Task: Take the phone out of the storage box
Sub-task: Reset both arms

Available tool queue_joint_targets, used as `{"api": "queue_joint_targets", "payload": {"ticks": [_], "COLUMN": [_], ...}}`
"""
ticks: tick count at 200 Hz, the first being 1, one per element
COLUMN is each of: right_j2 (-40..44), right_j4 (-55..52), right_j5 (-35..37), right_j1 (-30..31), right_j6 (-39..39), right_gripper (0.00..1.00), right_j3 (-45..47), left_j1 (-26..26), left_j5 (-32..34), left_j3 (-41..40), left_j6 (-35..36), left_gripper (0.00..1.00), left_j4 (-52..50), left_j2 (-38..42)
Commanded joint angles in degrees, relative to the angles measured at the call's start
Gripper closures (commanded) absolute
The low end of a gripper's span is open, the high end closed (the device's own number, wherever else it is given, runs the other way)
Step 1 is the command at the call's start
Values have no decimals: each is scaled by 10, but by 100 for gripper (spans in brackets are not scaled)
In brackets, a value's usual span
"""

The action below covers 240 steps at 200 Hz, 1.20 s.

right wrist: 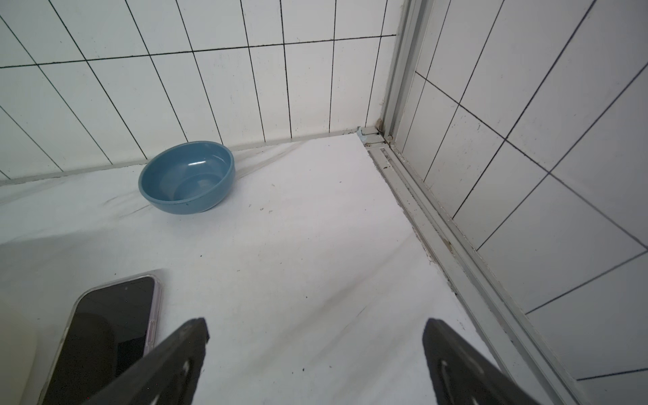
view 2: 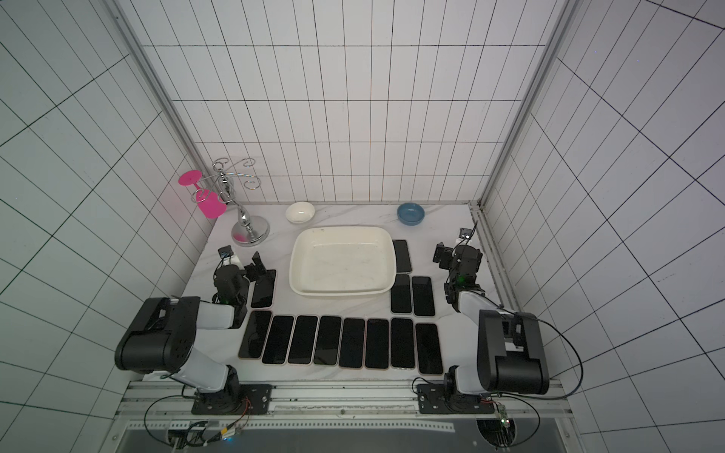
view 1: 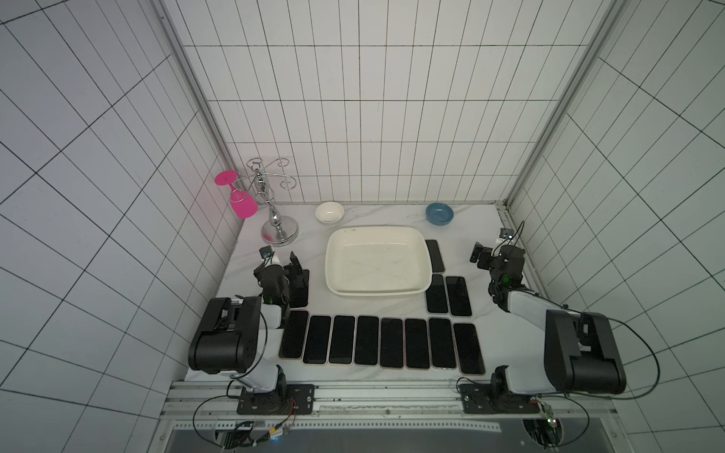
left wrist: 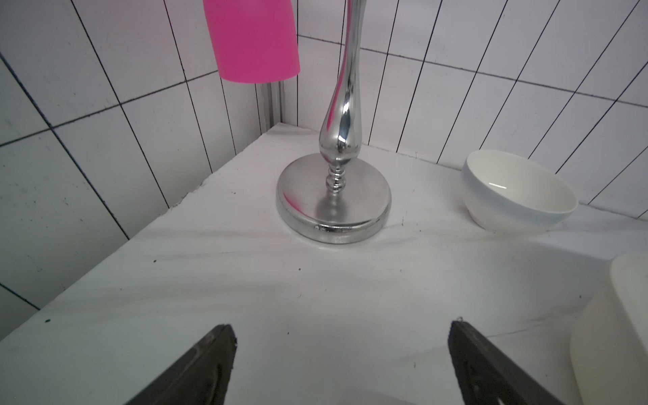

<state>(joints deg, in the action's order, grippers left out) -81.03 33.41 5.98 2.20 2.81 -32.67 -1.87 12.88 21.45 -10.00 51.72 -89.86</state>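
Note:
The cream-white storage box (view 1: 376, 292) (view 2: 341, 292) sits mid-table, and I see nothing lying in it. Several black phones lie flat on the table outside it: a row (view 1: 367, 340) along the front, three at the box's right (view 1: 447, 294), and one (view 1: 300, 292) at its left. My left gripper (view 1: 284, 266) (left wrist: 340, 328) hovers open over that left phone's far end, with nothing between its fingers. My right gripper (view 1: 488, 255) (right wrist: 317, 322) stands open and empty over bare table. It is right of the far phone (right wrist: 112, 315).
A white bowl (view 1: 330, 212) and a blue bowl (view 1: 439, 213) stand by the back wall. A chrome stand (view 1: 274, 219) holding a pink goblet (view 1: 243, 206) fills the back left corner. Tiled walls enclose three sides.

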Motion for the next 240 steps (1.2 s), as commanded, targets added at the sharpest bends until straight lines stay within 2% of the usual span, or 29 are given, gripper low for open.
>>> {"api": "queue_joint_targets", "payload": {"ticks": [1, 16, 31, 40, 50, 58, 63, 75, 83, 94, 105, 116, 127, 139, 151, 164, 176, 190, 240], "right_j2": [46, 81, 85, 65, 32, 35, 22, -50, -95, -54, -91, -56, -85, -58, -81, -61, -76, -64, -69], "right_j4": [-42, 0, 0, 21, 102, 64, 93, 146, 233, 100, 216, 107, 206, 118, 194, 126, 177, 137, 152], "right_j5": [-22, -8, -5, 2, 2, 7, 15, 29, 34, 32, 32, 31, 31, 31, 31, 30, 32, 32, 34], "right_j1": [-4, -7, -9, -9, -10, -9, -14, -31, -30, -31, -31, -32, -30, -30, -30, -30, -29, -29, -27], "right_j6": [-4, 1, -15, -2, -5, -18, -14, 16, 9, 19, 11, 19, 10, 16, 10, 13, 9, 11, 8], "right_gripper": [1, 1, 1, 1, 1, 1, 1, 1, 1, 1, 1, 1, 1, 1, 1, 1, 1, 1, 1], "right_j3": [11, 59, 77, 94, 115, 100, 102, 104, 109, 82, 105, 83, 104, 87, 103, 88, 98, 90, 92], "left_j1": [1, 1, 1, 0, 1, 1, 1, 0, 1, 2, 3, 4, 4, 4, 4, 5, 4, 6, 14], "left_j5": [9, 5, -1, -4, -3, -3, -3, -3, -2, -1, 1, 3, 3, 5, 4, 4, 4, 7, 16], "left_j3": [6, 18, 20, 23, 25, 25, 25, 27, 28, 28, 30, 31, 30, 30, 30, 30, 29, 29, 36], "left_j6": [6, 3, 9, 9, 8, 8, 8, 8, 9, 8, 9, 9, 9, 9, 9, 9, 9, 10, 19], "left_gripper": [1, 2, 2, 2, 2, 2, 2, 2, 2, 2, 2, 2, 2, 2, 2, 2, 2, 2, 2], "left_j4": [-5, -45, -37, -45, -51, -50, -50, -53, -54, -55, -57, -58, -59, -59, -58, -58, -58, -58, -66], "left_j2": [6, 15, 8, 9, 12, 9, 9, 9, 10, 9, 9, 8, 8, 9, 10, 10, 11, 10, 7]}}
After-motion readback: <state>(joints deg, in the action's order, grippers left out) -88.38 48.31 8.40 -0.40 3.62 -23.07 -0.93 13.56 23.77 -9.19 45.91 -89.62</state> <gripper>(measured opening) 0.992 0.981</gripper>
